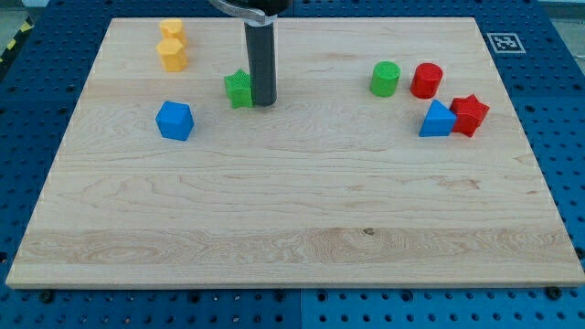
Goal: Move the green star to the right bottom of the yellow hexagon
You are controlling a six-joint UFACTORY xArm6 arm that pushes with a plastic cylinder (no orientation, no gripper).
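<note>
The green star (239, 89) lies on the wooden board, left of centre near the view's top. My tip (263, 101) stands right against its right side, touching or nearly so. Two yellow blocks sit at the upper left, one against the other: the lower one, the yellow hexagon (172, 54), and a smaller yellow block (171, 29) just above it. The star is to the right of and below the hexagon, about a block's width away.
A blue cube (175, 120) lies below and left of the star. At the right are a green cylinder (386, 79), a red cylinder (426, 80), a blue triangular block (438, 120) and a red star (470, 114). The board's edge (292, 283) meets a blue pegboard.
</note>
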